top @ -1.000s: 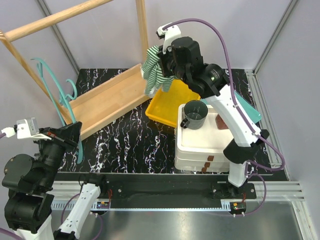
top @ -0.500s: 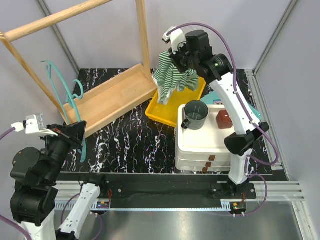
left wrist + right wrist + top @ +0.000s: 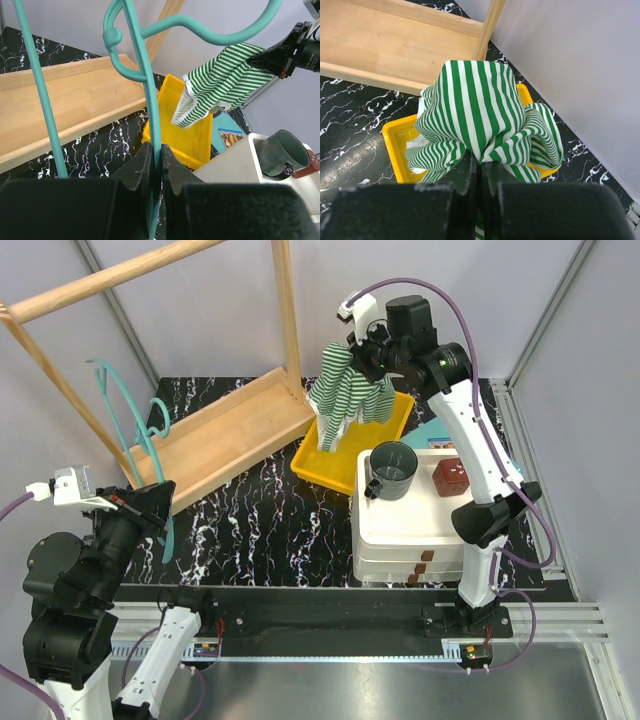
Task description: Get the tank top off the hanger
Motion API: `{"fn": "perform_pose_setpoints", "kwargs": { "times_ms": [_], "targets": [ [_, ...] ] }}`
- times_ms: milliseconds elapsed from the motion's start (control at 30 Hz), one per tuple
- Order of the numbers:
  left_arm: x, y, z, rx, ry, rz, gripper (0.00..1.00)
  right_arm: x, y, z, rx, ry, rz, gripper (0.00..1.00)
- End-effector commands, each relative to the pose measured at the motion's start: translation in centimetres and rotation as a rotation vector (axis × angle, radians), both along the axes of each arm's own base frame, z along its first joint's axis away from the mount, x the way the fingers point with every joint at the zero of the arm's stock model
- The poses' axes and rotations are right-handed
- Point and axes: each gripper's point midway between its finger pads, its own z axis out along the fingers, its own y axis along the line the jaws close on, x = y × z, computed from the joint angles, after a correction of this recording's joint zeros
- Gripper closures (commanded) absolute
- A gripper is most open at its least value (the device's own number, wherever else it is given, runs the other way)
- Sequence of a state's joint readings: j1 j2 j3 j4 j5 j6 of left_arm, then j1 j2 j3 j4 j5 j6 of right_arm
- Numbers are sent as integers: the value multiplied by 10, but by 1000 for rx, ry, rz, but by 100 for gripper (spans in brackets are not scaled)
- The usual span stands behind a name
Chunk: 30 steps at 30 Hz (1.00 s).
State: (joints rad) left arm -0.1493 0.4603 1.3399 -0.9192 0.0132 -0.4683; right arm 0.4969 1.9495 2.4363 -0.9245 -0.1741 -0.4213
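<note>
Right tool (image 3: 480,167), above yellow tray (image 3: 325,468), is pinched on the bunched tank top (image 3: 345,395); cloth hangs toward tray, contact unclear. Left tool (image 3: 157,156) clamps bare hanger (image 3: 149,95) at surface's (image 3: 260,525) left side, well apart from tank top.

tank top (image 3: 480,100): soft cloth, matt, green/white stripes, creased. hanger (image 3: 148,100): teal plastic, smooth, slight sheen. rack base (image 3: 225,435) at 11 o'clock: light wood, smooth, matt, grain visible. yellow tray (image 3: 318,468) at 1 o'clock: plastic, glossy. tabletop (image 3: 270,530): black with white marble-style veining, low sheen. drawer unit (image 3: 400,535) at 3 o'clock: white plastic, matt. mug (image 3: 388,472) on it: dark, smooth, slight gloss.
</note>
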Motion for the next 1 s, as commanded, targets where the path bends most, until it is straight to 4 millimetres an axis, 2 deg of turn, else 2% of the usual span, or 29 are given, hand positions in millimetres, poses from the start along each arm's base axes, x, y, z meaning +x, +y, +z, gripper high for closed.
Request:
{"fn": "perform_pose_setpoints", "kwargs": {
  "times_ms": [0, 100, 133, 167, 200, 267, 300, 333, 400, 500, 633, 767, 800, 867, 900, 967],
  "targets": [
    [4, -4, 22, 1, -81, -23, 100, 11, 1, 19, 41, -61, -46, 96],
    [4, -4, 23, 2, -82, -23, 100, 15, -1, 17, 34, -60, -61, 94],
    [3, -4, 24, 1, -87, -22, 100, 16, -2, 17, 33, -61, -66, 87],
    [3, -4, 23, 2, -84, -23, 100, 16, -2, 17, 34, -61, -66, 74],
    [3, -4, 23, 1, -85, -22, 100, 15, 0, 17, 42, -58, -61, 52],
    [2, -4, 23, -2, -86, -22, 100, 15, 1, 18, 56, -51, -66, 39],
    [2, -4, 23, -2, -85, -23, 100, 15, 0, 21, 75, -45, -81, 20],
    [2, -4, 23, -2, -86, -22, 100, 15, 1, 22, 88, -41, -88, 11],
    [2, -5, 23, -6, -86, -28, 100, 13, 1, 32, 147, -29, -121, 3],
    [2, -7, 22, -15, -81, -38, 100, 4, 3, 46, 244, 7, -146, 0],
    [3, -12, 19, -36, -66, -63, 100, -20, 4, 67, 359, 63, -147, 0],
    [6, -23, 17, -87, -51, -111, 100, -49, 16, 66, 389, 132, -139, 0],
    [9, -26, 15, -97, -46, -122, 100, -65, 31, 66, 371, 133, -117, 0],
    [10, -34, 14, -137, -32, -157, 100, -88, 48, 68, 337, 114, -93, 0],
    [13, -37, 11, -153, -24, -167, 100, -109, 65, 64, 308, 121, -71, 0],
    [17, -42, 5, -213, 8, -178, 100, -132, 82, 60, 290, 142, -39, 0]
  ]
}}
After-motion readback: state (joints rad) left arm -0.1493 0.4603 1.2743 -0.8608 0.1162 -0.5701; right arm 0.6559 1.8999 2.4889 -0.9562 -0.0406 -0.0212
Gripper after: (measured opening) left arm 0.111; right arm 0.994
